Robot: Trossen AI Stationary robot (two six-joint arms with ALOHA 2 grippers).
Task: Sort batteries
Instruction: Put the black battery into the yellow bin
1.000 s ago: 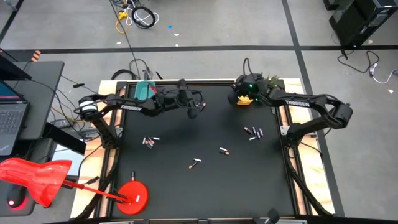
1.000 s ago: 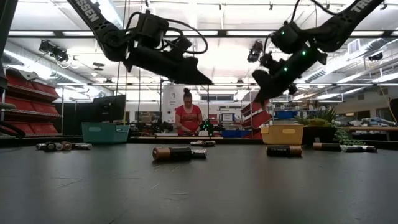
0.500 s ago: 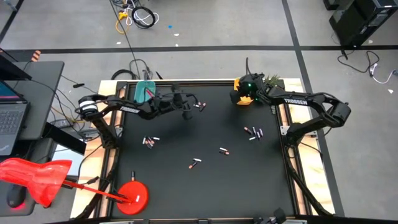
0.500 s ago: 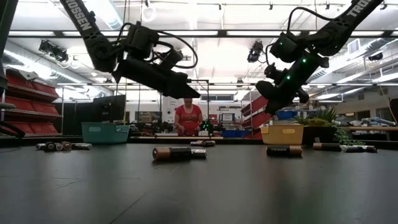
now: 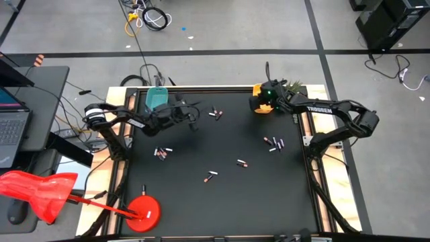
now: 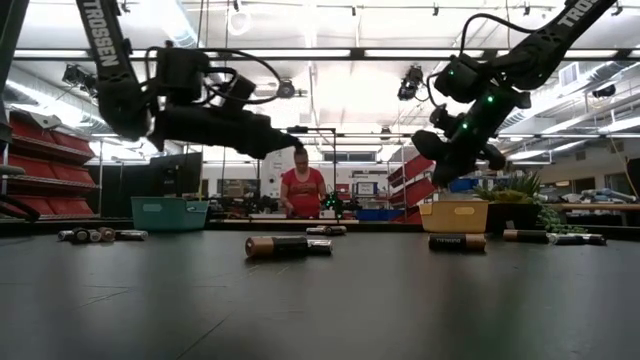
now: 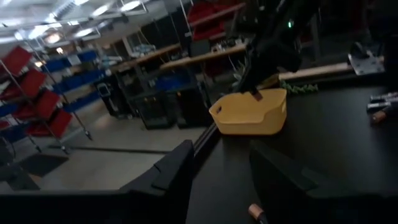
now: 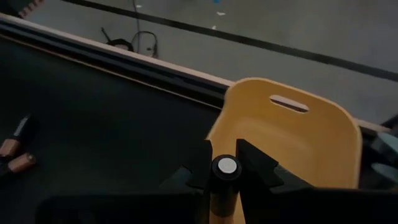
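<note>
The matte black tabletop (image 5: 222,202) has a pale wooden frame around it; its near half and centre lie mostly bare, giving wide room between the scattered small cylindrical batteries (image 5: 162,152). More of them lie in a cluster toward the right edge (image 5: 273,143), a few in the middle (image 5: 242,163), and a pair near the far edge (image 5: 215,113). The right gripper (image 8: 225,167) hangs at the far right corner, over the near rim of the yellow plastic tray (image 8: 292,134), its fingers clamped on one upright dark battery (image 8: 225,169). The left gripper (image 5: 193,123) hovers above the table beside the teal plastic tray (image 5: 156,98), its fingers (image 7: 283,174) apart and holding nothing.
</note>
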